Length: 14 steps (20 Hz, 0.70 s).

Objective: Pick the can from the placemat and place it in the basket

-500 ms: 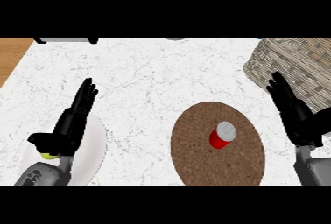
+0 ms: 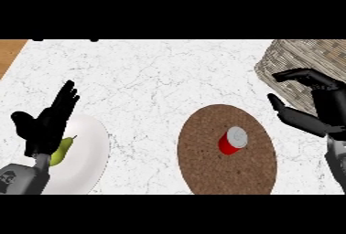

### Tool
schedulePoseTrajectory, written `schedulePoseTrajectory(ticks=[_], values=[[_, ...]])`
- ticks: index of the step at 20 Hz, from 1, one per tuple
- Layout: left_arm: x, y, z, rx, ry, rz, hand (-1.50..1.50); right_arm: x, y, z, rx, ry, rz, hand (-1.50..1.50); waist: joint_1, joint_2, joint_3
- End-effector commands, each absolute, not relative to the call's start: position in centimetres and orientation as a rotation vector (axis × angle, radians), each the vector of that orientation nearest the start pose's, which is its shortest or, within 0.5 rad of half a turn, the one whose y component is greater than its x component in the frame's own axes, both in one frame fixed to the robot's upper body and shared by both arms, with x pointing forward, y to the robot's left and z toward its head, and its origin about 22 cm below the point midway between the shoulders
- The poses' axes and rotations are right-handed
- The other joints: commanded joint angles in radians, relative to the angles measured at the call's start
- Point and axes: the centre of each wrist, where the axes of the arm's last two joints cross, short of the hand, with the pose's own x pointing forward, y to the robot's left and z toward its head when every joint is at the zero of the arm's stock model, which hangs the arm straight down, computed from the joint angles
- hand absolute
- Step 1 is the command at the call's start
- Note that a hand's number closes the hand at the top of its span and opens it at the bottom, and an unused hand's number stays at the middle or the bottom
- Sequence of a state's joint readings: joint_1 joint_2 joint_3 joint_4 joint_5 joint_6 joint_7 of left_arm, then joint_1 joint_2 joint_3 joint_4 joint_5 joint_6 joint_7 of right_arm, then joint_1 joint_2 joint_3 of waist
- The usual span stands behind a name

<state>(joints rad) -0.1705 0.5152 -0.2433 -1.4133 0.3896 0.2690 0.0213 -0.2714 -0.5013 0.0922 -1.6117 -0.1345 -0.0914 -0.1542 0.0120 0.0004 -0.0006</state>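
Standing inside placemat (image 2: 226, 176) edge — can (image 2: 232, 140) | right robot hand (image 2: 317, 116) by basket (image 2: 300, 57)

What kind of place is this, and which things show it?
Probably a kitchen counter: a white marbled top with a round brown placemat, a white plate holding a green fruit, and a wicker basket.

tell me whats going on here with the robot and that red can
Nothing is held yet. The red can stands on the round brown placemat, untouched. The robot's right hand hovers to the placemat's right, by the wicker basket, thumb spread and fingers bent but empty. The left hand rests open at the left, above a white plate with a green fruit on it.
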Motion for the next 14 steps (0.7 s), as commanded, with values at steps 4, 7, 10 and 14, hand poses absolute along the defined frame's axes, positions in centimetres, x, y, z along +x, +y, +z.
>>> schedulePoseTrajectory(ticks=[4,7,10,14], values=[[28.7,30.7,3.9,0.174,-1.402,-0.09,0.0,28.7,-15.1,9.8,-0.372,-2.165,0.485,-1.5,0.009,-0.001,-0.002],[29.5,30.2,4.0,0.2,-1.38,-0.077,0.0,28.3,-10.9,11.2,-0.44,-2.071,0.449,-1.5,-0.009,-0.004,-0.002],[28.9,30.9,3.4,0.18,-1.377,-0.069,0.0,29.6,-10.2,15.9,-0.495,-1.902,0.463,-1.5,-0.012,-0.008,-0.003],[28.6,32.0,3.3,0.213,-1.362,-0.065,0.0,30.5,-11.9,18.8,-0.689,-1.631,0.647,-1.5,-0.035,-0.02,-0.007]])
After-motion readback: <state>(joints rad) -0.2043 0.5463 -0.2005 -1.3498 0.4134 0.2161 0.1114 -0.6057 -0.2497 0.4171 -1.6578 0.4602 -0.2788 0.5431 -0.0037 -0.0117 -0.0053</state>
